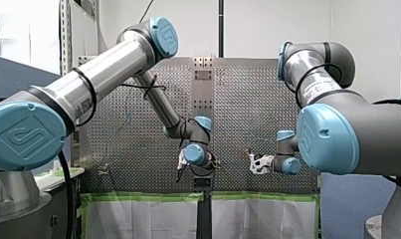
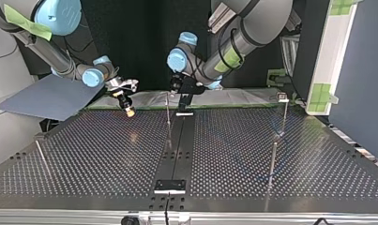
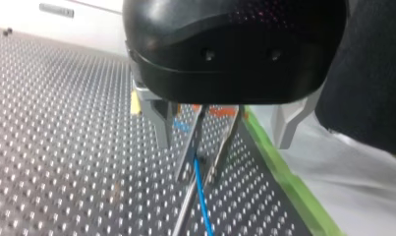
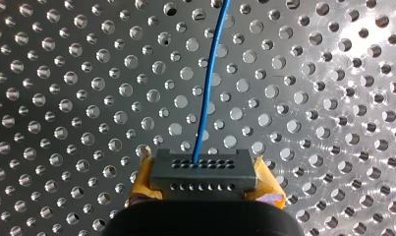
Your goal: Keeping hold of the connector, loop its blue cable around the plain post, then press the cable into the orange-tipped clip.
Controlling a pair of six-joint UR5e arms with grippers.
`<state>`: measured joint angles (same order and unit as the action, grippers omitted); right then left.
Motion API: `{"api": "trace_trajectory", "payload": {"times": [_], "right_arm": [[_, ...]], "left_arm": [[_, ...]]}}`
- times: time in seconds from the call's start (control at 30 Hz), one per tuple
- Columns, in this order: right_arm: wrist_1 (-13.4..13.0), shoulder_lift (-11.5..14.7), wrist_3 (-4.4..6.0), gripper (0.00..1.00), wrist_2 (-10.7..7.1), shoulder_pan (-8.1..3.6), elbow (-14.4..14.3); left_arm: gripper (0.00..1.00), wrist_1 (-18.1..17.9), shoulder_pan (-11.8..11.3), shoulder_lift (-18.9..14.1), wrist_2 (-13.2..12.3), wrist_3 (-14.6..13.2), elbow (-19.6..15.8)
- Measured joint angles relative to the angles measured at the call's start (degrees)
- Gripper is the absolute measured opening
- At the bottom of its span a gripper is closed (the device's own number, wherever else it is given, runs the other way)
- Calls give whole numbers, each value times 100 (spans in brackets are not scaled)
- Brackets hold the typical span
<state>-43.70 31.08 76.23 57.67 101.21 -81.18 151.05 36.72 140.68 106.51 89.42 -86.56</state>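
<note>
In my right gripper [image 4: 204, 183], between yellow pads [image 4: 142, 183], the grey rectangular connector [image 4: 204, 169] sits clamped, its thin blue cable [image 4: 211, 83] running off over the perforated metal table [image 4: 63, 98]. I'd hold that line taut while my left gripper [image 3: 224, 140], metal fingers [image 3: 158, 123] apart, straddles the orange-tipped wire clip [image 3: 219, 112] and presses down squarely. Whether the cable rounds the plain post is hidden.
</note>
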Motion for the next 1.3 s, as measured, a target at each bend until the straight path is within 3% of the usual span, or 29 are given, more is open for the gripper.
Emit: {"api": "trace_trajectory", "payload": {"times": [0.23, 1.0, 1.3], "right_arm": [[-18, 0, 14, 0, 0, -3, 0], [-8, -1, 52, 0, -44, -14, 0], [38, 0, 32, 0, -44, -14, 0]], "left_arm": [[100, 9, 95, -2, 14, 93, -4], [100, 63, 101, -10, 18, 201, -18], [100, -105, 215, -375, 256, 278, -395]]}}
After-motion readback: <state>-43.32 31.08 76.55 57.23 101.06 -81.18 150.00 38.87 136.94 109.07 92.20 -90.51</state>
